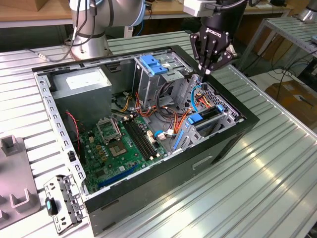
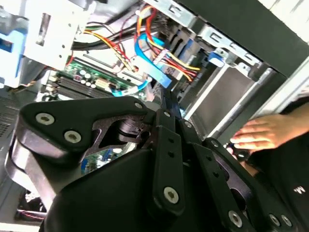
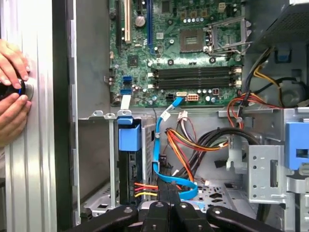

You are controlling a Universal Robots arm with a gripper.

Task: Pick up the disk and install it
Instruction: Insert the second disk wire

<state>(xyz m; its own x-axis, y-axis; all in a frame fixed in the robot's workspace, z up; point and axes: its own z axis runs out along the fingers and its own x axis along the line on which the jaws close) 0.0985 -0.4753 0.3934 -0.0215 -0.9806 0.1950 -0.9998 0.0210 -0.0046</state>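
Note:
The disk (image 1: 204,119) stands edge-on in a slot of the drive cage near the case's front, and its blue carrier rail shows at the top. In the first wrist view the disk (image 3: 129,162) has its blue tab up and red, yellow and black wires plugged into its end. My gripper (image 1: 206,71) hangs above the cage, fingertips pointing down and pressed together with nothing between them. In the first wrist view the gripper (image 3: 169,191) sits just beside a blue data cable (image 3: 157,154), a short way from the disk.
The open black case (image 1: 223,144) lies on a slatted aluminium table. Inside are a grey power supply (image 1: 81,84), a motherboard (image 1: 124,144) and an upper cage with a blue latch plate (image 1: 153,64). A person's hands (image 3: 12,87) rest outside the case. A loose metal bracket (image 1: 62,201) lies nearby.

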